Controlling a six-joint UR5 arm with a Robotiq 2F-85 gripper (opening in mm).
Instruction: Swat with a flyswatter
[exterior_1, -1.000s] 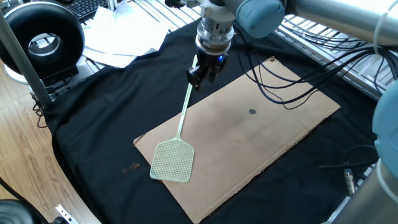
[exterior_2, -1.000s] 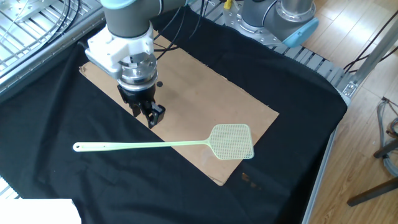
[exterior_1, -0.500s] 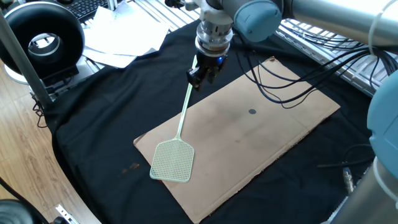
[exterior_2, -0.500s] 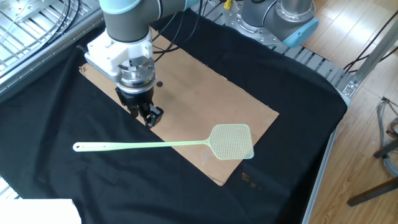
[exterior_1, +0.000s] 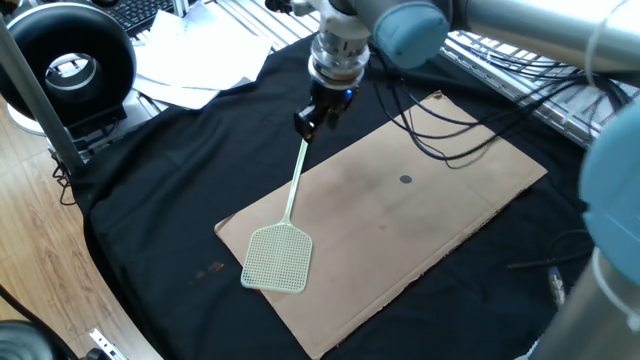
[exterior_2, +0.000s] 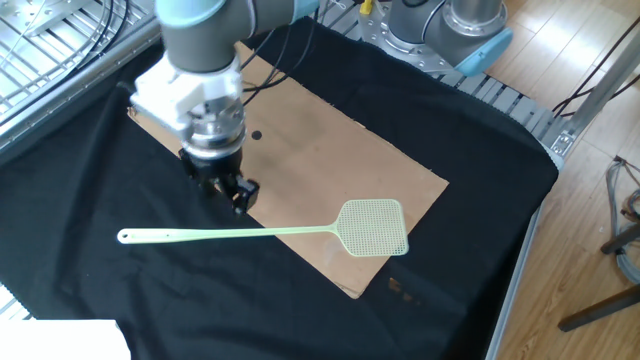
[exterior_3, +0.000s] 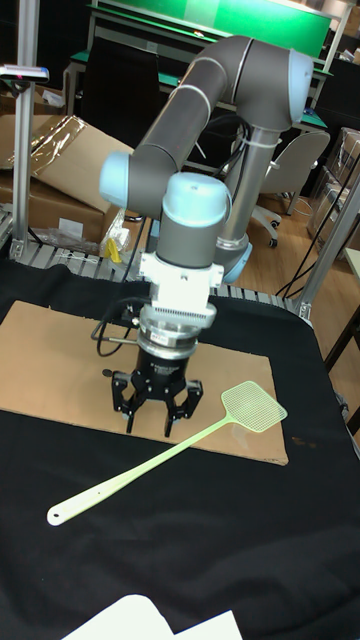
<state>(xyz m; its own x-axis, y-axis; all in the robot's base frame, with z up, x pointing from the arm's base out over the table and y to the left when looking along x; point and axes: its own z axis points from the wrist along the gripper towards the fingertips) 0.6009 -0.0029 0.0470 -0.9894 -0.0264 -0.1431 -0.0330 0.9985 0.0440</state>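
The pale green flyswatter lies flat. Its mesh head rests on the near corner of a brown cardboard sheet, and its long handle runs out over the black cloth. My gripper hangs open just above the table, close beside the middle of the handle, with nothing between its fingers. From one side the gripper sits over the handle's far end. From the other side the gripper is a little behind the handle, at the cardboard's edge.
A small dark dot marks the cardboard. White papers and a black round device lie beyond the cloth. Black cables trail across the cardboard's far end. Metal rails border the table.
The gripper has shifted a short way off the cardboard toward the handle's free end. The flyswatter has not moved.
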